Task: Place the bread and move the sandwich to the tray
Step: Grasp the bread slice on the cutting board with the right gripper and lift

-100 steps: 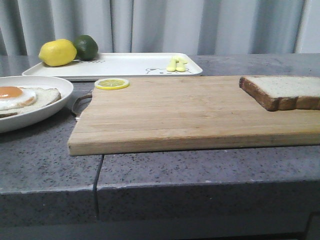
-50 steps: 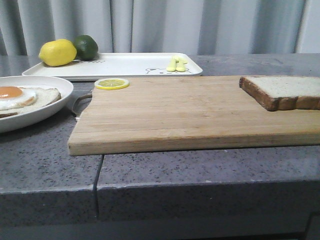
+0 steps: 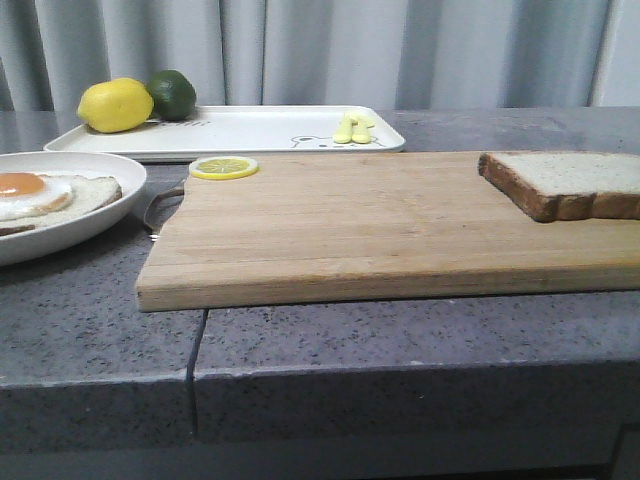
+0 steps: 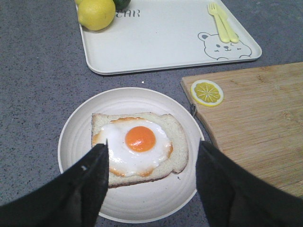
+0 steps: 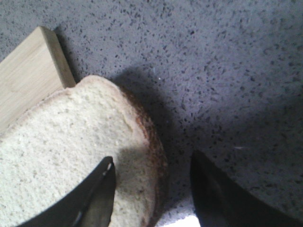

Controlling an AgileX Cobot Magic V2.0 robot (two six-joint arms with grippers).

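The sandwich (image 4: 138,146), toast with a fried egg, lies on a round white dish (image 4: 142,203) at the left of the counter. My left gripper (image 4: 152,145) hangs open above it, one finger on each side of the toast and touching nothing. The bread (image 3: 575,180) rests on the right end of the wooden cutting board (image 3: 380,225) and overhangs its edge. My right gripper (image 5: 153,158) is open astride the bread's (image 5: 71,156) crust edge, one finger over the slice and the other over the counter. The white tray (image 3: 250,130) lies at the back left. The front view shows neither gripper.
A lemon (image 3: 115,104) and a lime (image 3: 172,93) sit on the tray's far left corner, and yellow cutlery (image 3: 352,129) on its right end. A lemon slice (image 3: 223,167) lies on the board's back left corner. The counter's front edge is just beyond the board.
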